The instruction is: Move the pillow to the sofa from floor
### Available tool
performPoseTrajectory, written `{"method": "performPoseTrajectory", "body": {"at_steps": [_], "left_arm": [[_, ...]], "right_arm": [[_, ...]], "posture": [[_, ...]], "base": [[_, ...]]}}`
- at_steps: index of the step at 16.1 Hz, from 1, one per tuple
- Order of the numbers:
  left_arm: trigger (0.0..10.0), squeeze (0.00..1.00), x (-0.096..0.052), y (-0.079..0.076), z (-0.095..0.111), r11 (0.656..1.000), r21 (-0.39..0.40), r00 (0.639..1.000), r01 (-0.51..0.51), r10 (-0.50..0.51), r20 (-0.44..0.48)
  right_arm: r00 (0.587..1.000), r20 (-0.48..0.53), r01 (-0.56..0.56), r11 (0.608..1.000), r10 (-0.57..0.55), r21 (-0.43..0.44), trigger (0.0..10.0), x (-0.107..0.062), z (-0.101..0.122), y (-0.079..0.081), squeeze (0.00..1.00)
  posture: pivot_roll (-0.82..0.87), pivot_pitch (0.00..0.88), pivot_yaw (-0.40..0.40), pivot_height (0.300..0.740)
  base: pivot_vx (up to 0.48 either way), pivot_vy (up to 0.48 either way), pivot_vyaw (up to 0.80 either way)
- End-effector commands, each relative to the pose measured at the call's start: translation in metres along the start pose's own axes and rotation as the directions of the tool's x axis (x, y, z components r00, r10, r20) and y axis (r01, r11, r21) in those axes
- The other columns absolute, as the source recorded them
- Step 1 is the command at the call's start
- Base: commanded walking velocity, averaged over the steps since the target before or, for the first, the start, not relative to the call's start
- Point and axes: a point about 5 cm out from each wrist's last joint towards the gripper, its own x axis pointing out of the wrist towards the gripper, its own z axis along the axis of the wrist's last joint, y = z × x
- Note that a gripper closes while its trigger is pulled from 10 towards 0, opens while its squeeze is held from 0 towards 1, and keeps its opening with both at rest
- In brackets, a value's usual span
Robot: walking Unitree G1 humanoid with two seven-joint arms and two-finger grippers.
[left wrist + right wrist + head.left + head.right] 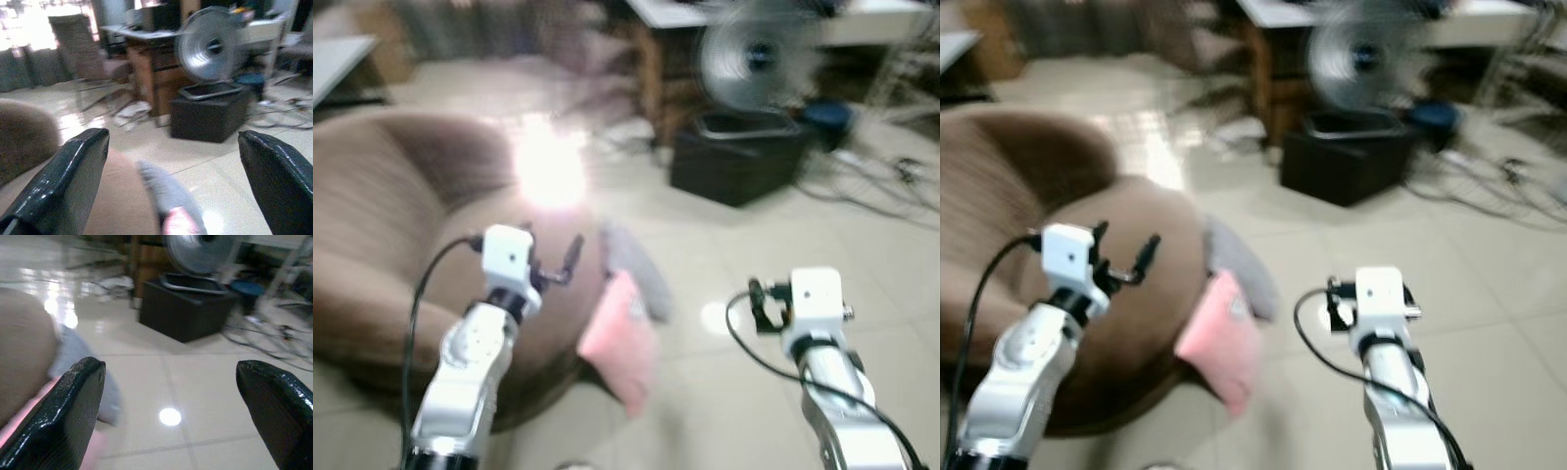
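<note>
the brown sofa (pixel 382 225) is filling the robot's left side of the head views, its rounded seat bulging toward the tiled floor (pixel 773 255). beyond the sofa, a black box (pixel 736 157) is sitting with a standing fan (pixel 759 54) behind it, and loose cables are trailing off on the side of the box away from the sofa.

the pink pillow (pixel 619 341) is leaning on the floor against the sofa's rounded end, its long axis tilting from upper sofa side down and outward. a grey cushion (pixel 638 269) is lying just beyond it, also touching the sofa.

the left gripper (pixel 563 264) is hovering over the sofa seat with its fingers spread wide and nothing between them. the right gripper (pixel 171 406) is hanging over bare floor, well out from the sofa, likewise spread and empty.

the pillow is lying between the two grippers and lower than both, nearer the left one; reaching it is probably calling for the left arm to drop down and outward off the sofa edge.
</note>
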Motion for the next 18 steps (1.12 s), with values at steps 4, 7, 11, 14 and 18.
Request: {"method": "performPoseTrajectory", "body": {"at_steps": [4, 7, 11, 14, 18], "left_arm": [[10.0, 0.00, 0.001, 0.000, -0.001, 1.000, 0.005, 1.000, 0.003, -0.003, -0.011], [10.0, 0.00, 0.004, 0.002, -0.001, 1.000, 0.008, 1.000, 0.014, -0.014, -0.009], [10.0, 0.00, 0.005, 0.000, -0.004, 1.000, 0.003, 1.000, 0.014, -0.014, -0.018], [10.0, 0.00, 0.005, -0.005, -0.002, 0.998, -0.001, 0.998, 0.055, -0.055, -0.005], [10.0, 0.00, 0.004, -0.009, -0.002, 0.996, 0.013, 0.996, 0.093, -0.092, -0.021]], "right_arm": [[1.000, 0.002, -0.006, 1.000, 0.006, -0.026, 10.0, 0.000, 0.000, -0.002, 0.00], [1.000, 0.010, -0.006, 1.000, 0.006, -0.009, 10.0, -0.001, 0.001, 0.000, 0.00], [1.000, 0.008, -0.027, 1.000, 0.027, -0.006, 10.0, -0.003, 0.000, 0.001, 0.00], [0.998, -0.003, -0.057, 0.998, 0.057, 0.006, 10.0, -0.001, 0.000, 0.003, 0.00], [0.996, -0.015, -0.085, 0.996, 0.085, 0.007, 10.0, -0.004, -0.003, 0.006, 0.00]], "posture": [[0.01, 0.049, 0.038, 0.740], [0.01, 0.033, 0.046, 0.740], [0.00, 0.012, 0.052, 0.740], [0.01, 0.025, 0.044, 0.731], [0.01, 0.021, 0.044, 0.686]], "base": [[0.464, 0.000, 0.00], [0.464, 0.000, 0.00], [0.226, 0.000, -0.13], [0.000, 0.000, 0.00], [0.000, 0.000, 0.00]]}}
